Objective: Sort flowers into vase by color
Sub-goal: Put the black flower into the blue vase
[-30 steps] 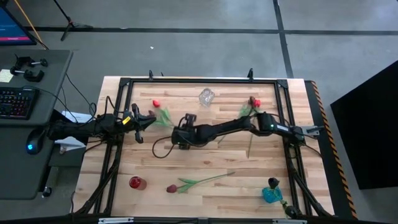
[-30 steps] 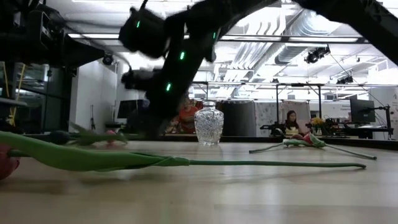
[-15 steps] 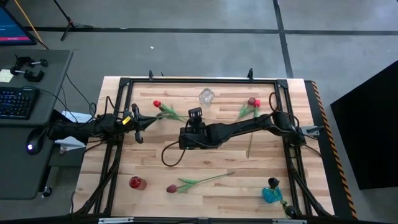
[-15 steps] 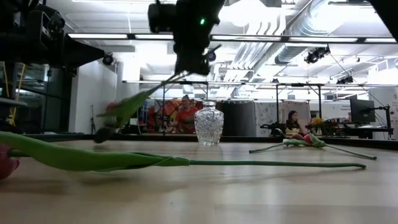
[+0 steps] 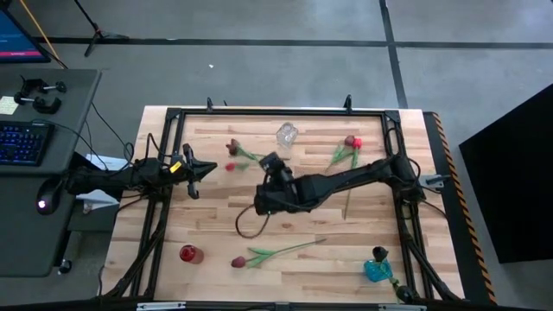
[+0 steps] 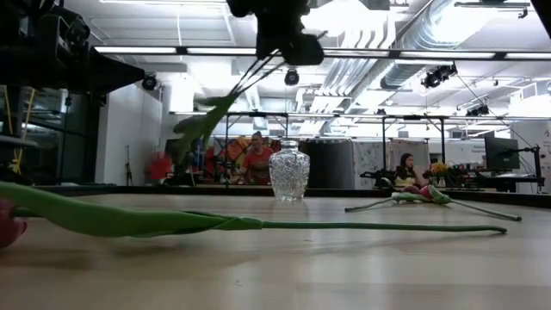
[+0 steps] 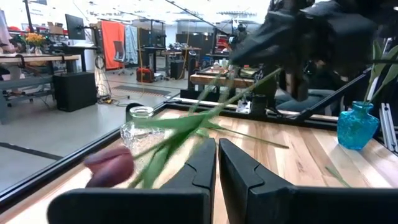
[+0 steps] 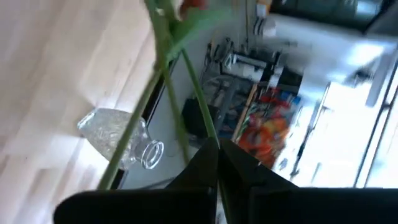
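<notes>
The two tulips (image 5: 235, 155) are up in the air, their thin green stems pinched between the closed fingers of the right gripper (image 5: 270, 163), which hangs over the middle of the table near its far side; the stems run out from the fingertips toward the left arm's side, and the heads, one dark maroon and one red, droop at the far end, well apart from the gripper itself. Held by the stem ends like that, the pair dangles head-down, and in the low view the leaves hang below the gripper with the blurred red head lower still; my guess is they will have to be turned before the stems can go into any neck. The clear glass vase (image 5: 287, 135) stands just beside the gripper, toward the far edge, so it looks the likeliest target. Other flowers lie flat where they wait: a pair (image 5: 348, 147) near the far right, and a long-stemmed one (image 5: 275, 252) toward the near edge. A red vase (image 5: 189, 254) and a blue vase (image 5: 377, 269) stand at the near corners. The left gripper (image 5: 194, 170) waits at the table's left edge, fingers shut on nothing.
</notes>
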Controlling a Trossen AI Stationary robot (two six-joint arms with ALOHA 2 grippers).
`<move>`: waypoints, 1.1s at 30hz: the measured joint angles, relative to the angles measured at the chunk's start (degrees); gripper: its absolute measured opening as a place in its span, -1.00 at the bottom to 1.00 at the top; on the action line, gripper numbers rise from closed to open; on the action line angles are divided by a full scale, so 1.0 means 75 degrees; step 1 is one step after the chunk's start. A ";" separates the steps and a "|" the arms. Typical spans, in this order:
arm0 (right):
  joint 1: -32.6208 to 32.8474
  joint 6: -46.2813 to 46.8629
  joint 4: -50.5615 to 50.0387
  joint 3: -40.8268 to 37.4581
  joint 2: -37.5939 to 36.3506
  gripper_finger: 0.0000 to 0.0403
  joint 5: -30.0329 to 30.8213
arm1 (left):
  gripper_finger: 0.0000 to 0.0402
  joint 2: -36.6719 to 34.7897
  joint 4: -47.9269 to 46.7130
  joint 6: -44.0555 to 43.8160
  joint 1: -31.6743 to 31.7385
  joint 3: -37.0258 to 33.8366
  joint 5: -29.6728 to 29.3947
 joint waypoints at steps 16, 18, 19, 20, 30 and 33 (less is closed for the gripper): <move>0.0104 -0.0567 -0.0532 0.0234 -0.0018 -1.00 0.1831 | -0.96 -0.0003 0.0002 0.0002 0.0000 0.0000 -0.0003; 0.0071 0.0203 -0.0938 0.0386 -0.0118 -1.00 0.1429 | -0.96 -0.0003 0.0005 0.0002 0.0003 0.0000 0.0000; 0.0045 0.0742 -0.1194 0.0465 -0.0209 -1.00 0.1146 | -0.96 0.0000 0.0002 0.0002 0.0002 0.0000 0.0000; 0.0035 0.1380 -0.1519 0.0499 -0.0332 -1.00 0.0866 | -0.96 -0.0001 0.0002 0.0002 0.0001 0.0000 0.0000; 0.0103 0.6472 -0.2974 -0.0410 -0.2979 -1.00 -0.1270 | -0.96 -0.0001 0.0005 0.0001 0.0001 0.0000 -0.0001; 0.0374 0.6644 -0.1904 -0.1645 -0.4129 -1.00 -0.1542 | -0.96 -0.0002 0.0003 0.0002 0.0001 0.0000 0.0000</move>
